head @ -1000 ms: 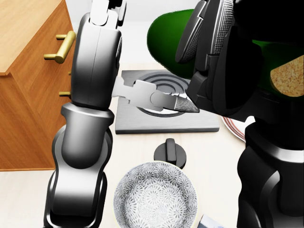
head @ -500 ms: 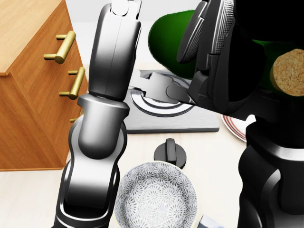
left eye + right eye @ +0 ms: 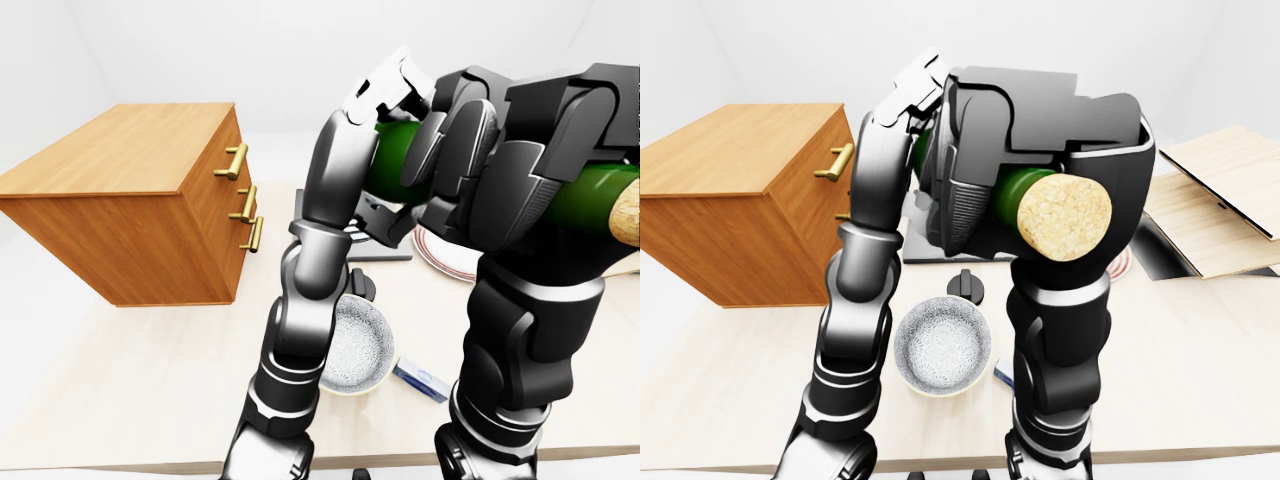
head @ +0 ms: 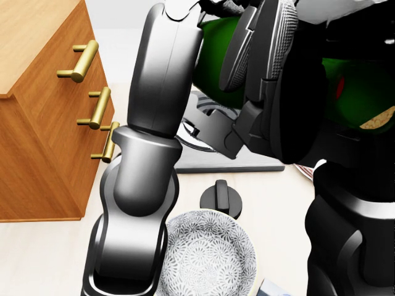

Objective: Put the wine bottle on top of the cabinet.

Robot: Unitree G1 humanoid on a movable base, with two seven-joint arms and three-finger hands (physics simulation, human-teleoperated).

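I have the one wine bottle [image 3: 590, 196] up in the air, lying roughly level above the table [image 3: 130, 390], its green body crossing the left-eye view and its cork [image 3: 1066, 216] pointing back toward my cameras in the right-eye view. My right hand [image 3: 500, 165] has its fingers wrapped round the bottle's body, clamped on it. My left hand [image 3: 392, 85] is raised to the bottle's far end near the top of the left-eye view; I cannot tell whether its fingers are closed on the glass or just set against it.

The bottle is not on the cabinet: the single wooden cabinet [image 3: 130, 200] stands to the left in every view, well apart from it, its top bare wood. I count three brass handles [image 4: 80, 61] down its drawer face.

Below the bottle, on the table, I count one grey hob plate [image 4: 203, 157] with ring marks, one black knob [image 4: 222, 197] just beneath it in the head view, one patterned bowl [image 3: 942, 346], one red-rimmed plate [image 3: 440, 262] partly hidden behind my right arm, and one small blue-and-white box [image 3: 420, 380] beside the bowl.
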